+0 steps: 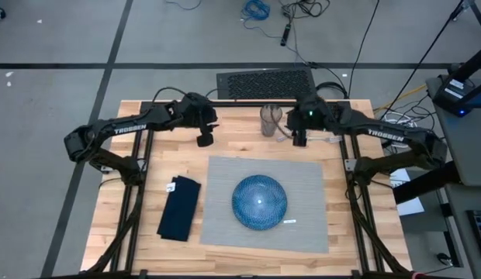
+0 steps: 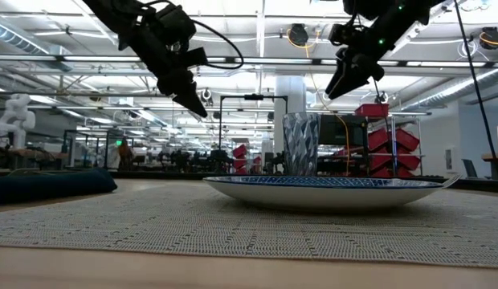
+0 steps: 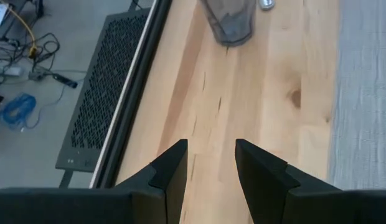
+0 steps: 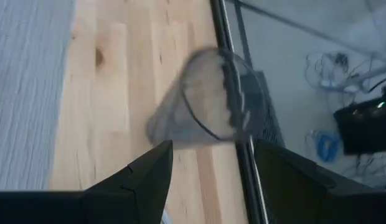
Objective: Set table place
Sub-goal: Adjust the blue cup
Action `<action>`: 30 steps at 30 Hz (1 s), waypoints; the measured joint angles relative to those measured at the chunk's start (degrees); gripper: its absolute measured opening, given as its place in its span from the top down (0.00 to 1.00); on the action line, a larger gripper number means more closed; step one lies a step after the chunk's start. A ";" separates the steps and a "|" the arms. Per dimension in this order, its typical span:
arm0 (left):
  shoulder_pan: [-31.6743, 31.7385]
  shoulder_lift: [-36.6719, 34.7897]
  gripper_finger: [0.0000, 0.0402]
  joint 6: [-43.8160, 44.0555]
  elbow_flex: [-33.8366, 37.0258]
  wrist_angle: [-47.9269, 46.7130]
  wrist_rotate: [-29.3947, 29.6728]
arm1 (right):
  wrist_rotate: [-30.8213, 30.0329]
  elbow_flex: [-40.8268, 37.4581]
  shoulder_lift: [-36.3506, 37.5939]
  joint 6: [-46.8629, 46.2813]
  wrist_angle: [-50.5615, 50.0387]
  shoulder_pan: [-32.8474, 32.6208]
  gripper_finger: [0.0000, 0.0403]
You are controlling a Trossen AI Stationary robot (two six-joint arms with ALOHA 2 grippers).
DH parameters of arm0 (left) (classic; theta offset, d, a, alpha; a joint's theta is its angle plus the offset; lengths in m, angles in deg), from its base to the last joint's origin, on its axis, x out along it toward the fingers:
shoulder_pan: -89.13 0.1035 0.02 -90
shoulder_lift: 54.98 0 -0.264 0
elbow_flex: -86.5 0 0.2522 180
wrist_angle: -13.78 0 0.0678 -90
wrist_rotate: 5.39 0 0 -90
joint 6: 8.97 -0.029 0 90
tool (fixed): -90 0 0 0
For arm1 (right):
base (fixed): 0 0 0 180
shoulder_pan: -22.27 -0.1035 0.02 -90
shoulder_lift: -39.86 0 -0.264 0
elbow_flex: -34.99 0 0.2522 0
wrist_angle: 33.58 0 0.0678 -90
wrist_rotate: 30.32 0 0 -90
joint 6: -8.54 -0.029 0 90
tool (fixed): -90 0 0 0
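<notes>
Currently the grey placemat is lying flat at the centre of the high view, carrying a blue plate; it looks soft, light and floppy, best pinched at a free edge. Near the top centre a clear glass is standing, probably slippery and fragile. Just beside it, the right gripper is hovering with fingers part-open, empty. The left gripper is hanging part-open, empty. The wooden counter looks smooth; a workshop hall is showing behind.

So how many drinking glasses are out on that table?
1. The glass stands on bare wood at the table's far edge, beyond the grey placemat, just beside the right gripper. I see none hidden.
</notes>
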 joint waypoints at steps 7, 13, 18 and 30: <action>1.70 0.00 0.70 -0.04 0.00 -1.57 -0.70 | 3.93 5.74 -3.19 -1.57 -15.45 7.68 0.47; 1.57 0.00 0.70 1.28 0.00 -1.64 -0.70 | 3.78 6.11 -5.91 -5.70 -25.92 9.79 0.47; 0.71 0.00 0.70 3.47 0.00 -2.00 -0.70 | 3.59 4.37 -7.81 -11.28 -28.14 11.55 0.47; -4.06 0.00 0.70 4.52 1.51 -2.19 -0.69 | -0.75 -6.68 -10.69 -21.02 -25.78 12.64 0.47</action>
